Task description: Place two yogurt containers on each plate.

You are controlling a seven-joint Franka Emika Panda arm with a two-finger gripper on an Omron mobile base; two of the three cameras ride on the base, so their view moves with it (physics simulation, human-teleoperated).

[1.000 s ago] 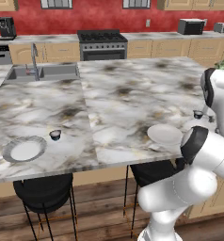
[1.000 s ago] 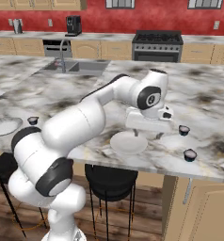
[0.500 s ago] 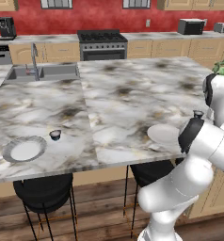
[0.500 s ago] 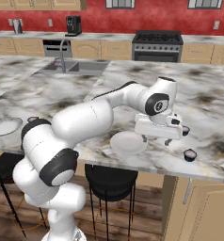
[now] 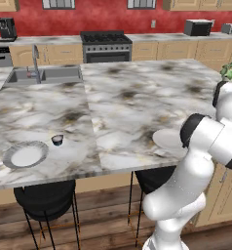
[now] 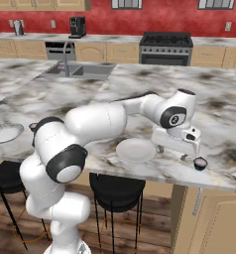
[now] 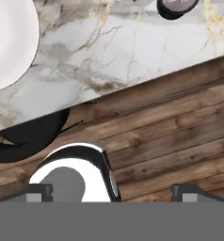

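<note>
One white plate (image 6: 135, 150) lies near the counter's front edge, and in the hand view this plate (image 7: 10, 42) sits at the upper left. A small dark blue yogurt container (image 6: 201, 163) stands to its right on the marble, at the top in the hand view (image 7: 176, 7). My gripper (image 6: 173, 151) hangs open and empty just above the counter edge, between that plate and that cup, touching neither. The other plate (image 5: 25, 155) lies far left with a second yogurt container (image 5: 57, 140) beside it. The arm partly hides the right plate (image 5: 167, 139) in the left base view.
A sink (image 5: 44, 74) with a tap is set into the counter's back left. Black stools (image 6: 117, 186) stand under the front edge, over a wood floor (image 7: 170, 127). Stove and cabinets line the far red wall.
The arm has swung right, off the plate and toward the counter's front edge, and the gripper has come lower near the right-hand cup. Its jaws have stayed open.
</note>
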